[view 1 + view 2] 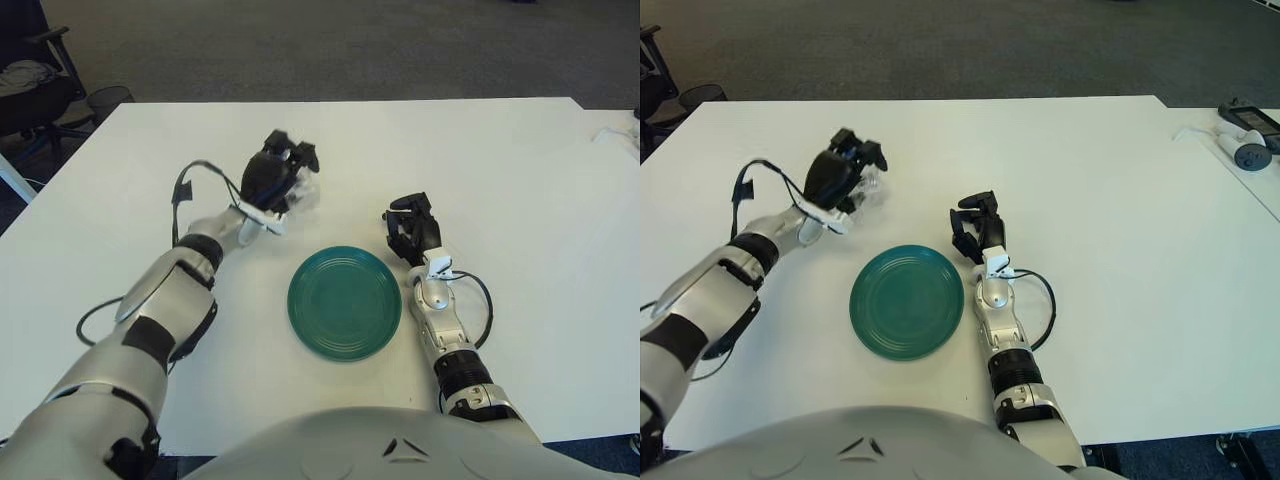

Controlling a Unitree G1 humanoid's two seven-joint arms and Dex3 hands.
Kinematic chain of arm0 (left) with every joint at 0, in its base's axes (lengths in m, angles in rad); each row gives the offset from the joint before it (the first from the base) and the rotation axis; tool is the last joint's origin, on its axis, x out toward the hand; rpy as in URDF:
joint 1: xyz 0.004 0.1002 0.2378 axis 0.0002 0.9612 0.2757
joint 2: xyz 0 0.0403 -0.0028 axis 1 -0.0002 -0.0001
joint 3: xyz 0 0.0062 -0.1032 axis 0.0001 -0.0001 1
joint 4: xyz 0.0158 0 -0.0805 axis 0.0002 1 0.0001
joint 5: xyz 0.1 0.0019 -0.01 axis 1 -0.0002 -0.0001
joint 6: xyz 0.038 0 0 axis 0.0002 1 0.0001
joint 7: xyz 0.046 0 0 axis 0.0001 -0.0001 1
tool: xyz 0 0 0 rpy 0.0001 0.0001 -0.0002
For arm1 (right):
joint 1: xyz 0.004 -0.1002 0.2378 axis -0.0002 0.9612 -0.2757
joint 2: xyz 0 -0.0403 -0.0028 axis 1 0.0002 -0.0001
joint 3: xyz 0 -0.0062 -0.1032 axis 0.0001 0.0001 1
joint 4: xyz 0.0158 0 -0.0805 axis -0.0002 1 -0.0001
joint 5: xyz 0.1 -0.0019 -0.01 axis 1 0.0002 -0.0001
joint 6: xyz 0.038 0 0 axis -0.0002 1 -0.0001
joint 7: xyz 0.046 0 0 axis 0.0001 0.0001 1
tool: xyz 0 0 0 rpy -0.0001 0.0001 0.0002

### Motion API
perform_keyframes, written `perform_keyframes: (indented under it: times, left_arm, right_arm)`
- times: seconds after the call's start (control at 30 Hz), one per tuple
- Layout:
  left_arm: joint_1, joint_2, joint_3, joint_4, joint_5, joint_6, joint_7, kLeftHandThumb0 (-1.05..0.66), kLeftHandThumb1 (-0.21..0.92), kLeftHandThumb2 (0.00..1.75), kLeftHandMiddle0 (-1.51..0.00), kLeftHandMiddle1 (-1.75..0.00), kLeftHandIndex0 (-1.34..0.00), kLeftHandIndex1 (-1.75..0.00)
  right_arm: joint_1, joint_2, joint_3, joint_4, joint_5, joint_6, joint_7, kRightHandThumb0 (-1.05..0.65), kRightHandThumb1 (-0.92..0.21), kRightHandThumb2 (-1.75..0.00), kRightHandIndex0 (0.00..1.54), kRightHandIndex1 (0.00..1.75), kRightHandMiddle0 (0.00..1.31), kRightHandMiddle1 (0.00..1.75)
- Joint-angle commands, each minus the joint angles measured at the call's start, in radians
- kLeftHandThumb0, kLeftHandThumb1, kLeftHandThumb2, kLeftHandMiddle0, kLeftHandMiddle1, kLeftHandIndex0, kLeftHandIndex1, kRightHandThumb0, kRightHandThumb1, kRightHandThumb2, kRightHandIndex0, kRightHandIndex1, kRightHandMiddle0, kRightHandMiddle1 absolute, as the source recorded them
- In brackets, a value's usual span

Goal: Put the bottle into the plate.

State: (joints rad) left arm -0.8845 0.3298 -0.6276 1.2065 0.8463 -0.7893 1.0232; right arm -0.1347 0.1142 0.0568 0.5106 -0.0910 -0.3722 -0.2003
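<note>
A green round plate (345, 303) lies on the white table (520, 200) near its front middle. My left hand (280, 170) is behind the plate and to its left, with its fingers curled around a small clear bottle (306, 190). Most of the bottle is hidden by the hand; only a pale see-through part shows at the hand's right side, also in the right eye view (870, 186). I cannot tell whether the bottle touches the table. My right hand (412, 228) shows just right of the plate's far edge, fingers relaxed and empty.
A dark office chair (30, 85) stands beyond the table's far left corner. A second table at the far right carries a white and dark device (1246, 150). Grey carpet lies beyond the table's far edge.
</note>
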Motion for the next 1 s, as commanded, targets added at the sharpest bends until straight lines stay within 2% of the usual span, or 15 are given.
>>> perform_keyframes:
  times: [0.0, 0.2, 0.37, 0.57, 0.7, 0.83, 0.97]
  left_arm:
    - [-0.068, 0.035, 0.0, -0.056, 0.031, -0.053, 0.041, 0.0, 0.13, 1.54, -0.76, -1.73, -0.52, -1.75]
    - [-0.081, 0.093, 0.006, -0.218, 0.086, -0.128, 0.103, 0.0, 0.13, 1.53, -0.76, -1.71, -0.52, -1.75]
    - [-0.045, 0.156, 0.05, -0.434, 0.094, -0.164, 0.046, 0.0, 0.13, 1.53, -0.77, -1.7, -0.52, -1.75]
    - [-0.007, 0.158, 0.046, -0.527, 0.153, -0.177, 0.068, 0.0, 0.1, 1.56, -0.79, -1.7, -0.55, -1.75]
    - [0.021, 0.145, 0.037, -0.57, 0.162, -0.248, 0.071, 0.0, 0.09, 1.56, -0.8, -1.68, -0.55, -1.75]
    - [0.048, 0.141, 0.041, -0.602, 0.132, -0.323, 0.009, 0.0, 0.11, 1.54, -0.8, -1.67, -0.54, -1.75]
    - [0.083, 0.154, 0.038, -0.601, 0.01, -0.439, -0.157, 0.0, 0.14, 1.51, -0.76, -1.7, -0.51, -1.75]
  right_arm:
    - [0.078, 0.017, -0.004, 0.062, 0.009, 0.092, 0.002, -0.35, -0.92, -0.51, 0.25, 1.27, 0.19, 1.75]
    - [0.078, 0.025, -0.006, 0.065, 0.011, 0.088, -0.009, -0.35, -0.92, -0.51, 0.25, 1.26, 0.19, 1.75]
    - [0.078, 0.027, -0.008, 0.074, 0.014, 0.076, -0.012, -0.35, -0.92, -0.51, 0.25, 1.25, 0.19, 1.75]
    - [0.07, 0.028, -0.01, 0.086, 0.022, 0.078, -0.006, -0.35, -0.92, -0.51, 0.25, 1.22, 0.19, 1.75]
    - [0.068, 0.032, -0.01, 0.089, 0.019, 0.076, -0.012, -0.35, -0.92, -0.51, 0.25, 1.21, 0.19, 1.75]
    - [0.07, 0.038, -0.01, 0.082, 0.02, 0.083, -0.016, -0.35, -0.92, -0.51, 0.24, 1.2, 0.19, 1.75]
    - [0.065, 0.042, -0.016, 0.101, 0.024, 0.07, -0.024, -0.35, -0.92, -0.51, 0.22, 1.14, 0.19, 1.75]
